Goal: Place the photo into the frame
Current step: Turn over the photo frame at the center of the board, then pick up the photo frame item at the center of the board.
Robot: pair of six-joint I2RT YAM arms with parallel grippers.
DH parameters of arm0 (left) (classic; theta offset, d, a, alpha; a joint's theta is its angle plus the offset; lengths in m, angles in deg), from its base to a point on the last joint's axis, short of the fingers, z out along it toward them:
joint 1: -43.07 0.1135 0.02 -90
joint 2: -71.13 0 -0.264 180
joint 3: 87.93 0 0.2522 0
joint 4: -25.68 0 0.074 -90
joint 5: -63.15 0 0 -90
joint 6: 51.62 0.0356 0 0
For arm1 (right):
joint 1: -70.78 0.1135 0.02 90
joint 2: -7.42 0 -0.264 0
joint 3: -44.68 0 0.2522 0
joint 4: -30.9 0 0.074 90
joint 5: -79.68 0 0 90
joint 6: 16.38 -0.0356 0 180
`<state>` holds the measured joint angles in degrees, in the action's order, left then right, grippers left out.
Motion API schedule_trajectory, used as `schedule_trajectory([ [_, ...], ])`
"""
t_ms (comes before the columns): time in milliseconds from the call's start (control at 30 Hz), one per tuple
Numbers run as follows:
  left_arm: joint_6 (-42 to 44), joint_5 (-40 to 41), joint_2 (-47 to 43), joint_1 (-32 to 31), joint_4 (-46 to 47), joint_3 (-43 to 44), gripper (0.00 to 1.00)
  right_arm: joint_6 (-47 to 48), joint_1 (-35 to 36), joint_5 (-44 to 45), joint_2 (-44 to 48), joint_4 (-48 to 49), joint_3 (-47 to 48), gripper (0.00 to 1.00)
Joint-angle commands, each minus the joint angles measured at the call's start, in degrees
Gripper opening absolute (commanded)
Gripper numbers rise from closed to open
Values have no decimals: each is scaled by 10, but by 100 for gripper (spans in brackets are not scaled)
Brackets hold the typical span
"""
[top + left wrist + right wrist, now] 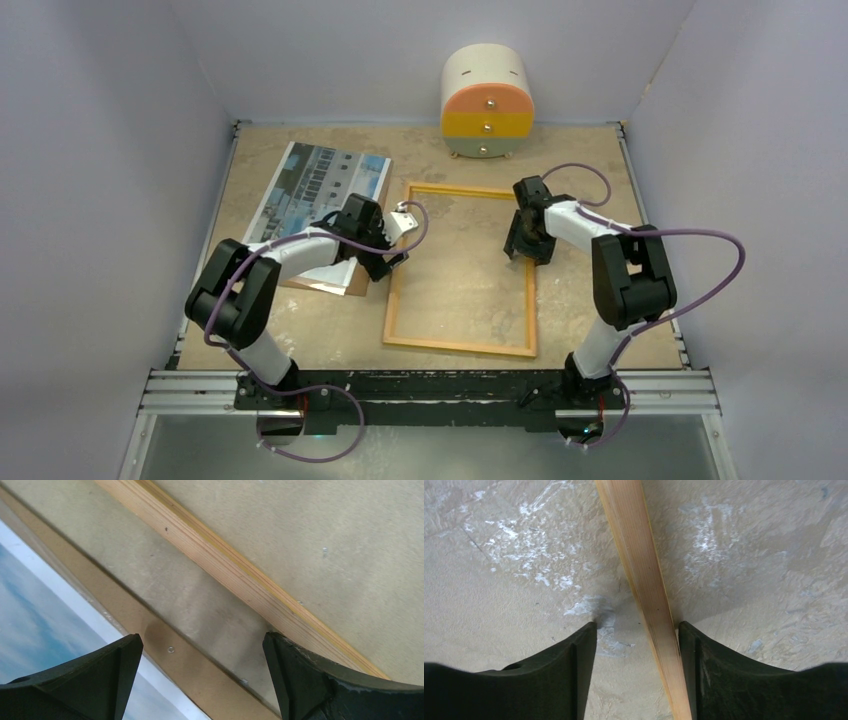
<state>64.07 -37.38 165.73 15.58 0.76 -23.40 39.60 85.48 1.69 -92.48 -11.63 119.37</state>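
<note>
Photo [318, 178] — one glossy rectangular print of a white building under blue sky — lies face up at the back left of the table, well clear of the frame's opening. It rests on one plain brown backing board [345, 282], whose edge sticks out past the print's white border on the side toward the frame.

One thin rectangular wooden frame [460, 346] lies flat at mid-table, light wood showing and mottled table visible inside its four rails. A narrow strip of bare table separates its left rail from the board.

Two grippers work the frame. The left gripper [393, 258] is down at the left rail with its jaws spread wide: one finger is at the rail, the other over the print's edge. The right gripper [520, 250] straddles the right rail, jaws apart — one finger touches the wood, the other stands off it.

The beige table [600, 180] has bare room right of the frame and a band along the near edge. One rounded cream drawer unit [487, 100] with three drawers stands at the back wall, just behind the frame's far rail.
</note>
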Motion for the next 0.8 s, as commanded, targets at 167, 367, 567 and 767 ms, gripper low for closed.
schedule_trajectory([
  [167, 3, -91, -17, -12, -101, 36, 100, -39, -9, 81, 64, -45, 38, 78],
  [367, -8, -118, -21, 101, -171, 194, 100, -45, 28, 57, 112, -31, 104, 83],
  [567, -16, -48, 41, 245, -202, 355, 100, -54, 151, 10, 38, 36, 219, 85],
  [767, -29, 78, 147, 360, -205, 460, 100, -58, 221, -40, -148, 55, 426, 84],
])
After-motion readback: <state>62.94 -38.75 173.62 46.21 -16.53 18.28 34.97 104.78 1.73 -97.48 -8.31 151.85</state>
